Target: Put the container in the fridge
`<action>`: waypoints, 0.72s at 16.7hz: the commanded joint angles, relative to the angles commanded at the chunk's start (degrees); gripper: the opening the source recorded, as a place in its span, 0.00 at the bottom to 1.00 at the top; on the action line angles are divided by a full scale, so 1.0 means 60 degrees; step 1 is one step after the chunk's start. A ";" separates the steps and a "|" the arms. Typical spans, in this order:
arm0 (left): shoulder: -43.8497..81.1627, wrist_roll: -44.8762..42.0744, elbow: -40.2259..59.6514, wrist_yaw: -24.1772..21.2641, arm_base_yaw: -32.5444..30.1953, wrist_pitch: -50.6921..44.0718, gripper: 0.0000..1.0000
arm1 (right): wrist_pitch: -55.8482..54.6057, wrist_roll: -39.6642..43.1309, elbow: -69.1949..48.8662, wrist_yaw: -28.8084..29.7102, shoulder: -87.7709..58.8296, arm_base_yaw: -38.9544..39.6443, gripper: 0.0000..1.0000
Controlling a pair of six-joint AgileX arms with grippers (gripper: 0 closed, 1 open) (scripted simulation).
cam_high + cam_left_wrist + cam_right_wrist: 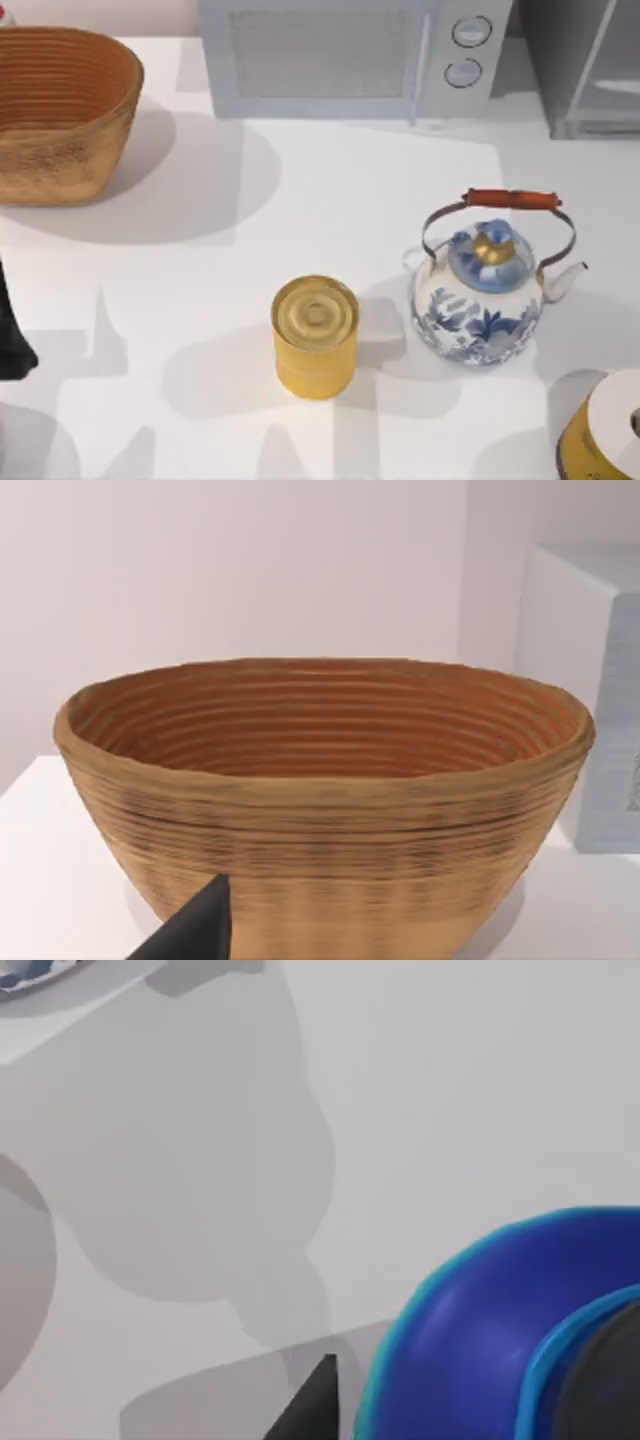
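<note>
The yellow container [315,337] stood upright with its lid on near the middle of the white counter [330,190], untouched and free of either hand. The fridge [585,65] sat at the back right corner, partly cut off, its pale door panel looking closed as far as could be told, so nothing of the task looked done yet. The left arm [12,335] was parked at the counter's left edge; its hand [195,930] showed a single dark fingertip in front of the wicker basket [60,110], and how far open it was I cannot tell. The right hand [310,1405] likewise showed just a dark tip above bare counter beside a blue round object [480,1340]; its opening could not be told either, and it held nothing visible. Risks, as judged: the blue-and-white teapot [490,295] stood just beside the container on the fridge side, so a straight carry could clip its red handle or spout; the yellow tin with white top [610,430] at the front right corner could be bumped by the right arm; the smooth round container could slip or tip under an off-centre grip; a shut fridge door would block the placement. The microwave [350,55] just beside the fridge could be mistaken for it. No brands, labels or readable writing anywhere.
</note>
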State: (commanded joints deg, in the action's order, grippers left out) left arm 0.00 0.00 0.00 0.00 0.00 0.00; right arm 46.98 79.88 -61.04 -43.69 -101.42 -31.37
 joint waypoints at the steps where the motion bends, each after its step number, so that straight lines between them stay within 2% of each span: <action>1: 0.0000 0.0000 0.0000 0.0000 0.0000 0.0000 1.00 | -0.0050 -0.0099 0.0011 0.0025 0.0101 0.0050 0.01; 3: 0.0000 0.0000 0.0000 0.0000 0.0000 0.0000 1.00 | -0.0288 -0.0594 -0.0018 0.0160 0.0605 0.0296 0.01; 6: 0.0000 0.0000 0.0000 0.0000 0.0000 0.0000 1.00 | -0.0950 -0.2075 0.0087 0.0611 0.2104 0.0975 0.01; 12: 0.0000 0.0000 0.0000 0.0000 0.0000 0.0000 1.00 | -0.3089 -0.6998 0.1769 0.2548 0.6996 0.2833 0.01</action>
State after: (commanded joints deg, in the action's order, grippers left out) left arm 0.00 0.00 0.00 0.00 0.00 0.00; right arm 28.45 37.89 -50.43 -28.40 -59.44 -14.37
